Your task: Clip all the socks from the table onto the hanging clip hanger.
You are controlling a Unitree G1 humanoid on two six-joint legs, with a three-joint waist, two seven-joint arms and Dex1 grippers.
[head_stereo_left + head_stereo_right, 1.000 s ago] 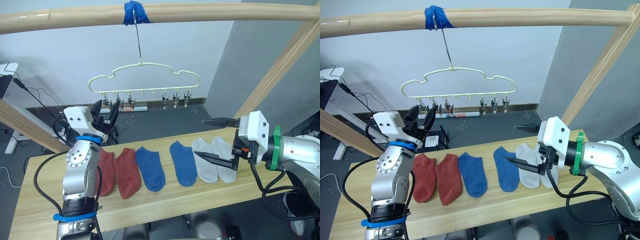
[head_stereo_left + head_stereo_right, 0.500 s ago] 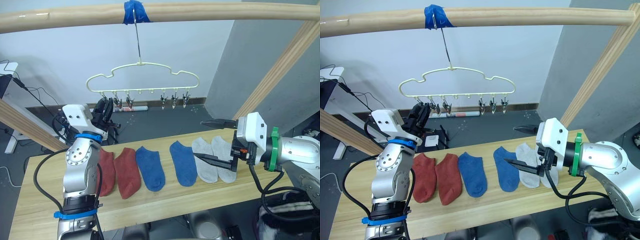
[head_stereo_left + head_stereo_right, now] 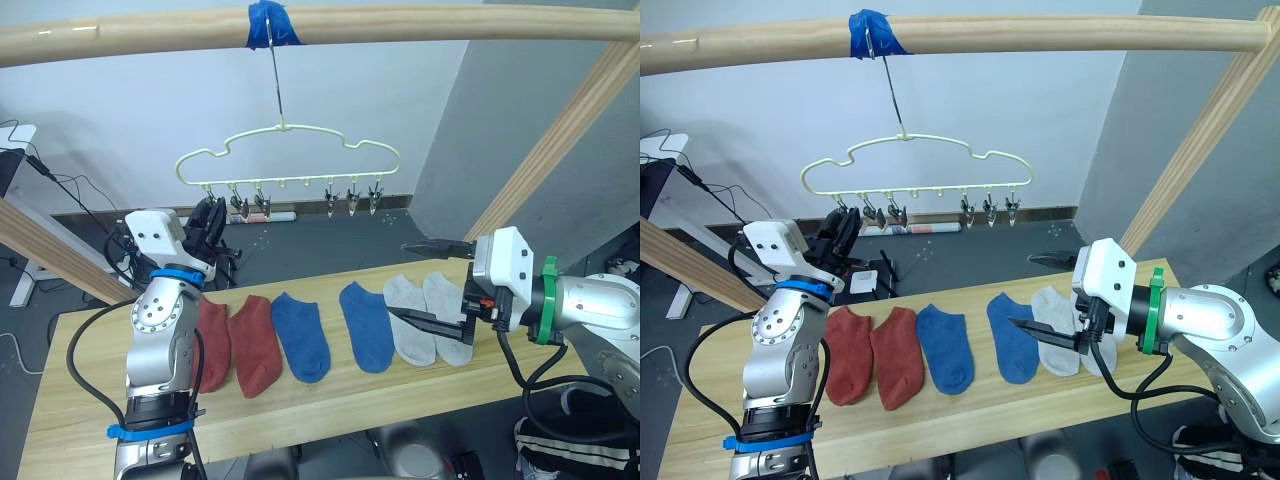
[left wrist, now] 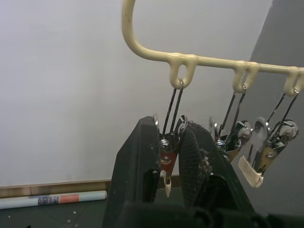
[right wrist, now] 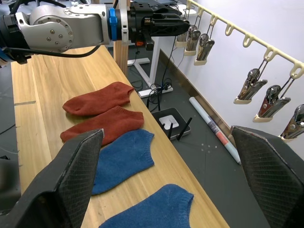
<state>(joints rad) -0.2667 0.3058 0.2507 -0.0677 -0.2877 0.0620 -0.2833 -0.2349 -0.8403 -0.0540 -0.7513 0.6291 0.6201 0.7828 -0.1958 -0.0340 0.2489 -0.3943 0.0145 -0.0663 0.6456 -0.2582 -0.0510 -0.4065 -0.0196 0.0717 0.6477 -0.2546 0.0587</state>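
The left pincer is raised at the left end of the clip hanger and is closed on its end clip, while all six socks lie flat in a row on the bench below. The right pincer is held wide open and empty, its fingers high above the bench. The right arm is judged the nearer for the pick, with the grey socks' long axes running across the bench, away from the robot.
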